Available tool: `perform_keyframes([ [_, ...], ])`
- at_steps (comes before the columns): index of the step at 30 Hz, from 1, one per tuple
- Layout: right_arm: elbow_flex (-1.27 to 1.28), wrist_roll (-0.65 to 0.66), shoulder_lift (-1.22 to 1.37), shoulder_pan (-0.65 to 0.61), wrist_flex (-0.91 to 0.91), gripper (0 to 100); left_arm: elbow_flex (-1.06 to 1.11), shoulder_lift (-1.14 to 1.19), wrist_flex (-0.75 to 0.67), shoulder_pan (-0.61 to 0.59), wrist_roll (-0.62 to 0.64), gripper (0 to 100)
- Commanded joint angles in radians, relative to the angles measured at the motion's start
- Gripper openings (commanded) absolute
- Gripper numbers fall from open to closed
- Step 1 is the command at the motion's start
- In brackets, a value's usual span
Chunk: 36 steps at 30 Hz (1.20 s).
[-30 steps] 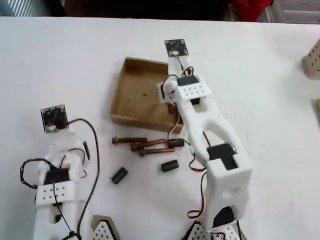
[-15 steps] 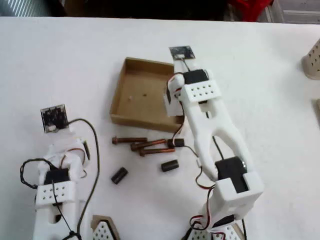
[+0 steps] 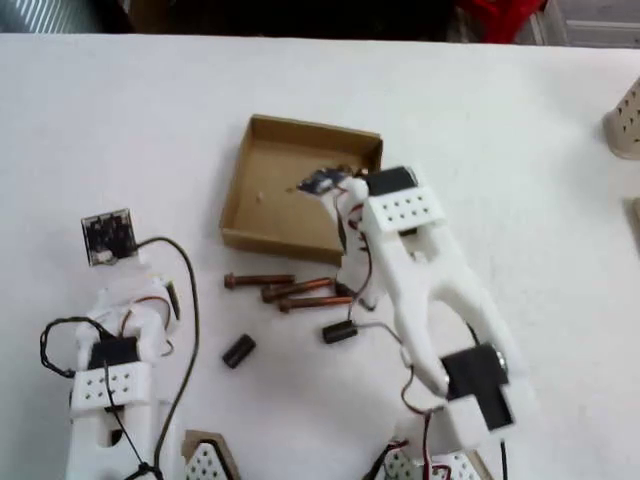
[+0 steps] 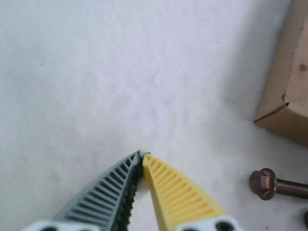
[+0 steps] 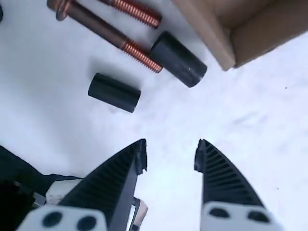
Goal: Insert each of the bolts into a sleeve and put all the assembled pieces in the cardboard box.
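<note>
Three bolts (image 3: pixel 260 281) lie on the counter (image 3: pixel 140 120) just in front of the box (image 3: pixel 285 243), all outside it. They sit side by side with heads toward the left arm's side and threads toward the right arm (image 3: pixel 420 260).

Three sleeves are also on the counter:
- The tip sleeve (image 5: pixel 178 58) meets the threaded end of one bolt. I can't tell whether the thread is actually inside it.
- The mid sleeve (image 3: pixel 340 331) is loose, just beside the bolts on the side nearer the arm bases.
- The left sleeve (image 3: pixel 238 351) is loose too, further toward the left arm (image 3: pixel 110 375) and apart from the bolts.

The right gripper (image 5: pixel 169 156) has its jaws spread with nothing between them. It's over bare counter near the mid sleeve, with the tip sleeve and the box's near corner just beyond. The right arm itself stretches across that corner of the box.

The left gripper (image 4: pixel 142 156) has its fingers pressed together at the tips and holds nothing. It's over bare counter, to the left of the bolts, with one bolt head and a box corner nearby.
</note>
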Motion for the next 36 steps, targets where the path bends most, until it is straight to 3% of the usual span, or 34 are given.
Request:
perform_keyframes([
  [1, 0.175, 0.028, -0.217, -0.01, -0.099, 14.4, -0.008, -0.01, -0.029, -0.007, -0.011, 2],
  [7, 0.305, 0.058, -0.295, -0.094, -0.108, 22.3, -0.008, -0.01, -0.029, -0.007, -0.011, 2],
  [11, 0.391, 0.256, -0.309, -0.229, -0.117, 25.6, -0.008, -0.01, -0.028, -0.007, -0.011, 2],
  [19, 0.531, 0.265, -0.386, -0.367, -0.34, 25.6, -0.008, -0.01, -0.028, -0.007, -0.011, 2],
  [24, 0.589, 0.408, -0.394, -0.369, -0.414, 25.5, -0.008, -0.01, -0.028, -0.007, -0.011, 2],
  [31, 0.598, 0.578, -0.398, -0.28, -0.446, 25.6, -0.008, -0.01, -0.028, -0.007, -0.011, 2],
  [36, 0.606, 0.643, -0.389, -0.24, -0.506, 25.5, -0.008, -0.01, -0.028, -0.005, -0.011, 2],
])
